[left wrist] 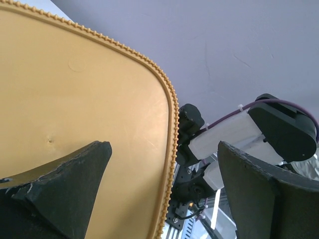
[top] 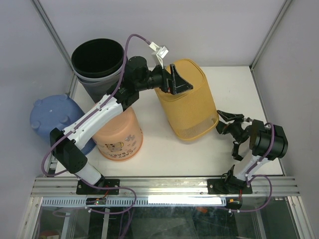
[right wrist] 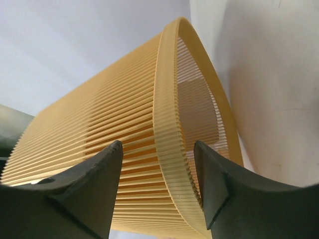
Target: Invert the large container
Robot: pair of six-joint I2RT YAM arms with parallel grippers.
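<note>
Large container: the yellow slatted container (top: 192,107) is tilted nearly upside down at the middle of the counter (top: 239,89). Its closed base faces up, and its open mouth faces down.
Base: in the left wrist view the flat yellow base (left wrist: 75,99) fills the left half, edged by a beaded rim.
Mouth: in the right wrist view the ribbed wall and the rim band (right wrist: 172,124) rise between the two fingers.
Left gripper: the left gripper (top: 177,79) sits at the far upper end of the container. Its jaws are spread wide, one finger (left wrist: 75,184) over the base and the other past the beaded edge. It grips nothing.
Right gripper: the right gripper (top: 225,118) is low on the right, just beside the container's mouth. Its jaws are parted with the rim band between them. I cannot tell whether either finger (right wrist: 89,184) touches the rim.
Peach bucket: the peach bucket (top: 122,137) stands near and left, under the left arm, just beside the container.
Black bin: the black bin (top: 97,55) stands at the far left, nested in a grey bin (top: 94,85).
Blue tub: the blue tub (top: 50,114) sits at the left edge, partly behind the left arm.
</note>
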